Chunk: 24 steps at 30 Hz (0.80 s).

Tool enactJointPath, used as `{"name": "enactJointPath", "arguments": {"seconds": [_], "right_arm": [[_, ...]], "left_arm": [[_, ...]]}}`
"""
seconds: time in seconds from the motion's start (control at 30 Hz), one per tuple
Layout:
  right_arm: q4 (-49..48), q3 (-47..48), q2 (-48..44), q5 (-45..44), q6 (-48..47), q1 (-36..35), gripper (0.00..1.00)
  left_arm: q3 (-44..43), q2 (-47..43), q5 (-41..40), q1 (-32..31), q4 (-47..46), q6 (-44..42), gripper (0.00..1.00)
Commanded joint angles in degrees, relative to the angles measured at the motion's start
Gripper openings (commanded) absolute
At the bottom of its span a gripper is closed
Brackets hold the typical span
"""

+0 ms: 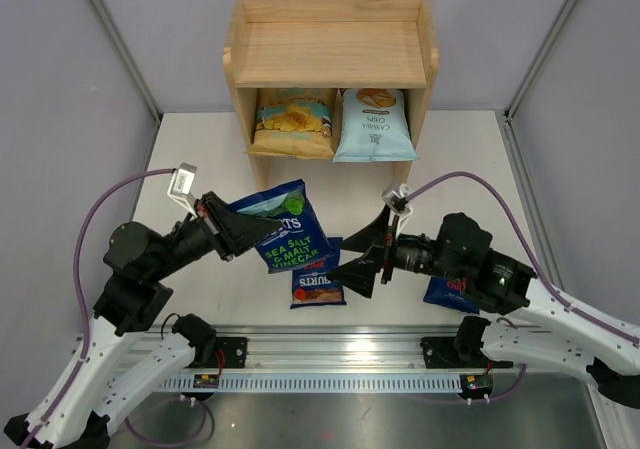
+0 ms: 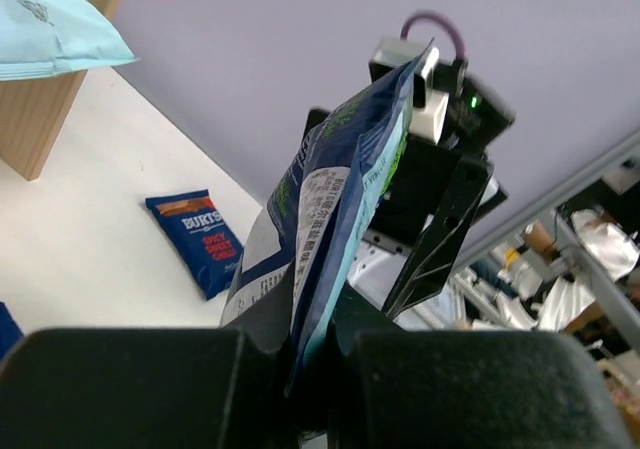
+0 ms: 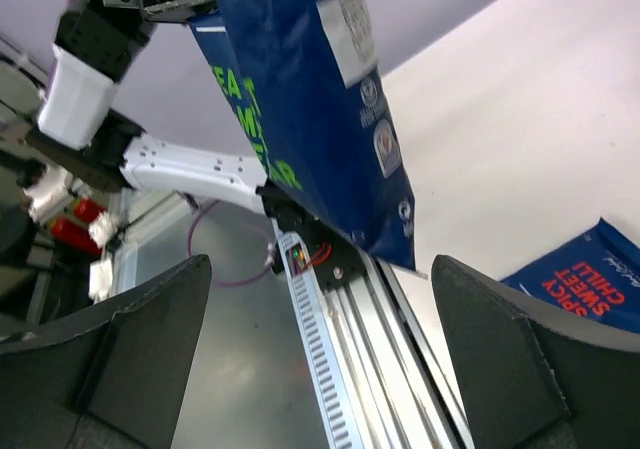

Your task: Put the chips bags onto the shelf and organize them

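Note:
My left gripper is shut on the edge of a dark blue BURTS sea-salt bag and holds it upright above the table; the pinch shows in the left wrist view on the bag. My right gripper is open and empty, just right of that bag, and its jaws stand wide apart in the right wrist view. A second BURTS bag lies flat below the held one. A third lies partly under the right arm. The yellow-and-teal bag and the cassava bag stand on the lower tier of the wooden shelf.
The shelf's upper tier shows bare wood. The metal base rail runs along the near table edge and shows in the right wrist view. Grey walls enclose the table. A spicy sweet chilli bag lies on the table in the left wrist view.

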<state>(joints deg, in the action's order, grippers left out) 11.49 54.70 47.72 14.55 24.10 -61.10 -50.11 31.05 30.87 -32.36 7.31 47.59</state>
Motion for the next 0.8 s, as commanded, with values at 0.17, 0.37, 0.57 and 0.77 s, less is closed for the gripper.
{"name": "enactJointPath", "arguments": {"seconds": [0.17,0.37,0.57,0.77], "right_arm": [[-48.2,-23.7,-7.5,-3.8,11.3,0.1,1.0],[-66.9,-24.1,5.3,-5.6,17.8,-0.3,0.99],[-82.7,-22.4,15.9,-9.9,18.3,-0.9,0.98],[-90.7,-21.5,22.0,-16.1,19.0,-0.9,0.88]], "left_arm": [[4.9,-2.6,-11.8,-0.1,-18.5,19.4,0.08],[10.9,-1.3,-15.5,-0.2,-31.7,32.9,0.06],[17.3,-2.2,-19.4,-0.6,-37.2,41.5,0.06],[21.6,-5.1,-22.0,-0.7,-32.6,46.0,0.06]]}}
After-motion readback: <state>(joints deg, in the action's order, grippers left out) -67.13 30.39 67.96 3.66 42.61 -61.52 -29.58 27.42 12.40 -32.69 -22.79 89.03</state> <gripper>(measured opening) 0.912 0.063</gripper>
